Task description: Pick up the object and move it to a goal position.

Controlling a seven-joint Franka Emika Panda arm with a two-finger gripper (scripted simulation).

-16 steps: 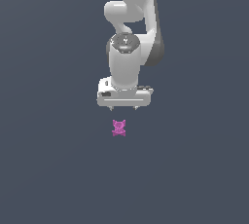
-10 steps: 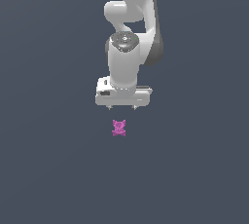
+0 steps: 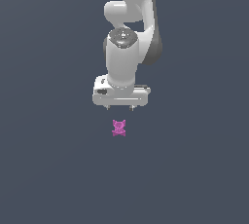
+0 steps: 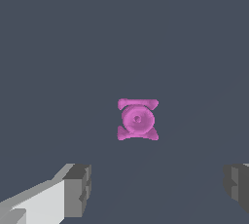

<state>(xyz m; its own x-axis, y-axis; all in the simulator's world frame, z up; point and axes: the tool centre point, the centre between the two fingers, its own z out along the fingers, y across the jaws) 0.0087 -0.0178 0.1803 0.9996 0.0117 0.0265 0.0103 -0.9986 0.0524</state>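
The white arm hangs over a plain dark grey bench (image 3: 53, 169), its gripper (image 3: 120, 108) pointing straight down with only the short dark tips showing below the white hand. The object (image 3: 119, 127), a tiny magenta-pink knobbly piece, lies on the bench just below those tips and apart from them. In the wrist view the object (image 4: 137, 119) sits between the two grey fingers (image 4: 78, 189), which are spread wide and released, holding nothing

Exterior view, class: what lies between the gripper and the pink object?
Nothing: only bare grey ground separates the gripper from the pink object, shown in the exterior view.
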